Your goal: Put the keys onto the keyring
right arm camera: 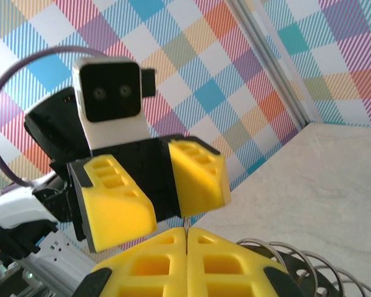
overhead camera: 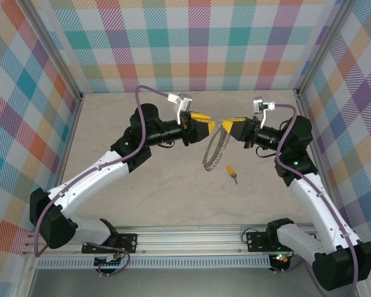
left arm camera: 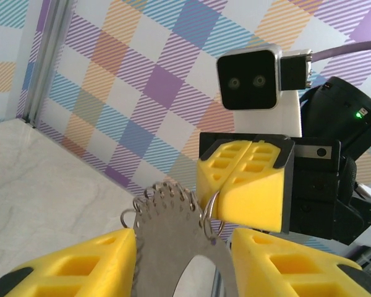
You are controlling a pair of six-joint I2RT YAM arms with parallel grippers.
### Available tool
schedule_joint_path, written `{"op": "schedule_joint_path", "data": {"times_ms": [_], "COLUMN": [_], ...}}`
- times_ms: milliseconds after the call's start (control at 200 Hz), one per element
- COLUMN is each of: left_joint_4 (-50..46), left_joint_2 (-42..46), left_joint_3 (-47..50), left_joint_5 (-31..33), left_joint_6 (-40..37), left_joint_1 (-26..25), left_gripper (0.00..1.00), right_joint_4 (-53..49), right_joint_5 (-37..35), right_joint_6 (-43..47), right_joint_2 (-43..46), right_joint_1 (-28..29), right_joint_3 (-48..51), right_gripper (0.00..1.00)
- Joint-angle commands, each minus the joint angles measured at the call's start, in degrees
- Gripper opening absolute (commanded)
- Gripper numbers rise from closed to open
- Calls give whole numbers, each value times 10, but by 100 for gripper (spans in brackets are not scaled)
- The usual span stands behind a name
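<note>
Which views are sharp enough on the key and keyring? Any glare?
Top external: even light, faint shadows, key tiny but sharp. Left wrist: keyring close and legible, no glare. Right wrist: its loops cropped at the bottom edge, soft.

Pale beige, marbled table top [overhead camera: 173, 198], boxed in on the left, far and right sides by walls [overhead camera: 198, 43] covered in pastel plaid of pink, teal, orange, yellow and purple. Grey metal posts [overhead camera: 54, 52] stand at the far corners. A slotted aluminium rail [overhead camera: 191, 237] runs along the near edge. The light is soft and even
</note>
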State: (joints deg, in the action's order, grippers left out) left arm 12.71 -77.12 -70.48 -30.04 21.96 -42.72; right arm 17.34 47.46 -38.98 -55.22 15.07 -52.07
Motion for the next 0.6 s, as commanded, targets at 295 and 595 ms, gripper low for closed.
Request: {"op": "schedule_joint_path", "data": {"times_ms": [295, 595], "left_joint_4": [160, 202], "left_joint_2": [-12, -20], "left_joint_3": [25, 27], "left_joint_5": [8, -11], "left_joint_6": [107, 135], "left_joint_1": [-6, -6], "left_gripper": [43, 37], "right_joint_4": [96, 98], "right_joint_5": [-55, -50], "right_joint_6": [-44, -47], "right_joint_2": [23, 30], "right_joint_1": [2, 2], "right_joint_3": [12, 15], "right_gripper": [0, 0]}}
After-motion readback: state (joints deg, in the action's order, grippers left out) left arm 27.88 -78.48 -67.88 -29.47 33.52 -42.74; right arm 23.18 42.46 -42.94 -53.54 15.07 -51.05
